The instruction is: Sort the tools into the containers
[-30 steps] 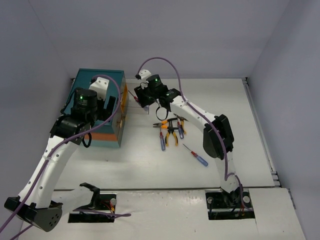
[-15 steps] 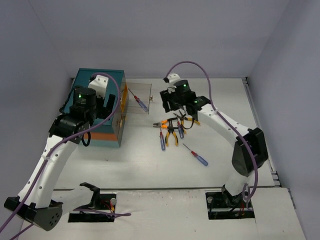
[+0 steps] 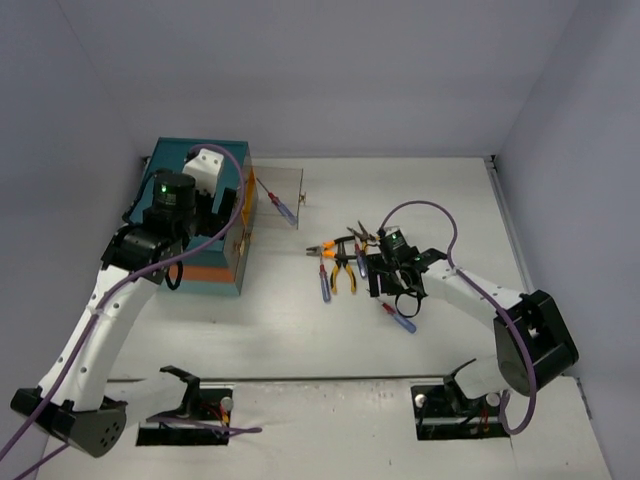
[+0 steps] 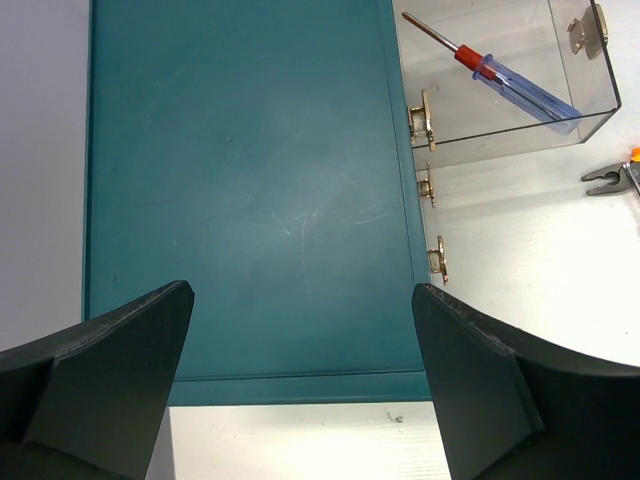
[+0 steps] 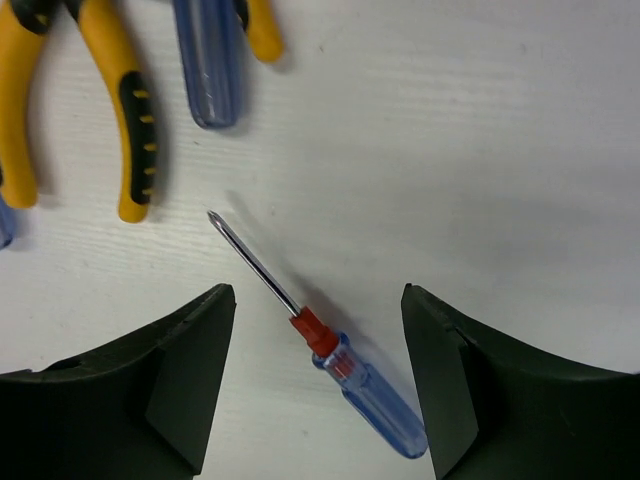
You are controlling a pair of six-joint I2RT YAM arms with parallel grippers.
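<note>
To the right of the teal box-shaped chest, the right gripper hangs with jaws wide apart, straddling a blue-handled screwdriver that lies on the white table. The left gripper gapes wide and empty above the chest's top.

Your right gripper straddles lone screwdriver, bare table either side; pliers crowd just ahead. Open drawer juts from chest beside left gripper, its top clear for you.
</note>
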